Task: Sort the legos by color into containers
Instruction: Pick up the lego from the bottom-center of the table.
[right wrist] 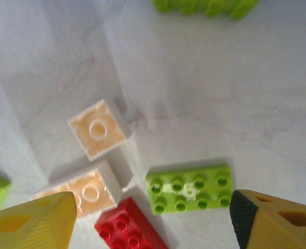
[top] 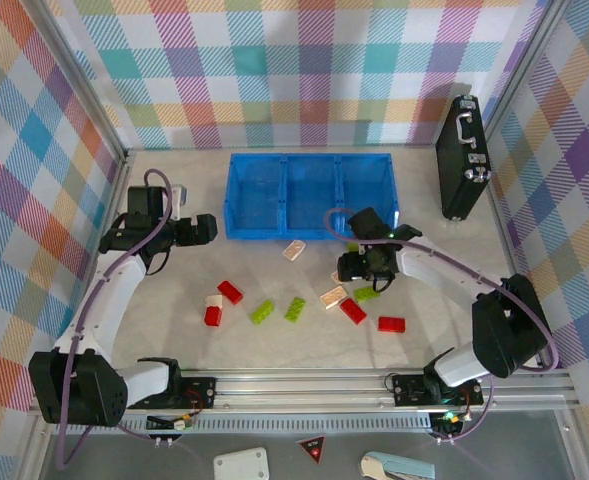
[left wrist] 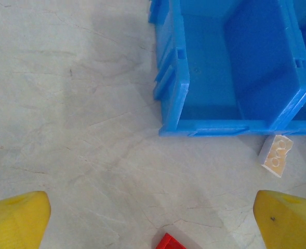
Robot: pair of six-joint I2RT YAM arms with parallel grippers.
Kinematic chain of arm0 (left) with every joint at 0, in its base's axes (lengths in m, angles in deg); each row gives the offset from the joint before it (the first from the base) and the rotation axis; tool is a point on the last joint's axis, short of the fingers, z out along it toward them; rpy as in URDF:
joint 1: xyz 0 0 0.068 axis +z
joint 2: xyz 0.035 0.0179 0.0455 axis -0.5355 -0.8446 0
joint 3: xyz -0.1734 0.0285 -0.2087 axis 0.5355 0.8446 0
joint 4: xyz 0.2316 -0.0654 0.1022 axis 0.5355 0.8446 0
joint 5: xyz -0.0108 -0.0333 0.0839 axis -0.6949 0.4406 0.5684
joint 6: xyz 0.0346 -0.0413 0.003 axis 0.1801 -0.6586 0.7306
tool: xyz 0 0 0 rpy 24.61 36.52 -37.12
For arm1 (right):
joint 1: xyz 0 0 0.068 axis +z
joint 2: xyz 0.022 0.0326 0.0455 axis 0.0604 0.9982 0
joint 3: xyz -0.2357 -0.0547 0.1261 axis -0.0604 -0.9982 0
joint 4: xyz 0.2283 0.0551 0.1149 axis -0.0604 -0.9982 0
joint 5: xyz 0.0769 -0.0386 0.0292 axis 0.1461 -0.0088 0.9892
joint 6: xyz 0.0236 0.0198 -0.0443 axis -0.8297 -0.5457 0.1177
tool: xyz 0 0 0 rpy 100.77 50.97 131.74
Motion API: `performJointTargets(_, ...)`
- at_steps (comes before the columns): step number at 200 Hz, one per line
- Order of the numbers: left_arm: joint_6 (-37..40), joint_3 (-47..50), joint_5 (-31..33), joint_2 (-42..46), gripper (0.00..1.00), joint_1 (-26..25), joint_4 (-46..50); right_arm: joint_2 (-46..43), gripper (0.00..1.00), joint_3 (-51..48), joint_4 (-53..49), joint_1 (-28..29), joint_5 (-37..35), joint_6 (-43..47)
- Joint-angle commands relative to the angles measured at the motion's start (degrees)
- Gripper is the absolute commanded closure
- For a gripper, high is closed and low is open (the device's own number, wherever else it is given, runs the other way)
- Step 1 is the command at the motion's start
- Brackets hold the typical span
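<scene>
Red, lime green and beige legos lie scattered on the table in front of the blue three-compartment bin (top: 309,195). My right gripper (top: 357,272) hangs open just above a cluster of them. In the right wrist view a green brick (right wrist: 190,189) lies studs up between the yellow fingertips (right wrist: 30,223), beside a red brick (right wrist: 129,228) and two beige bricks (right wrist: 98,129), hollow side up. My left gripper (top: 204,230) is open and holds nothing, left of the bin's front corner (left wrist: 173,124). A beige brick (left wrist: 276,155) lies against the bin's front wall.
A black case with a metal handle (top: 462,160) stands at the back right. Two green bricks (top: 263,311) and red bricks (top: 230,291) lie at centre left, and two red bricks (top: 391,324) at front right. Checked walls enclose the table on three sides.
</scene>
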State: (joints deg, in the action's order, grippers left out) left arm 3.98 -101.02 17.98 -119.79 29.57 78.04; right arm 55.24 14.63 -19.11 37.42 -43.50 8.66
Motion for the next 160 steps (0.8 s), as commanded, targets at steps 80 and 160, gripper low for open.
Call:
performJointTargets(80, 1.5, 0.6, 0.9, 1.5, 0.0, 0.7, -0.4, -1.3, 0.33, -6.3, -6.1, 7.9, 4.7, -1.3)
performJointTargets(160, 1.6, 1.0, -0.6, 1.2, 0.0, 0.9, -1.0, 7.0, 0.42, -4.5, -6.3, 13.0, -2.0, -0.8)
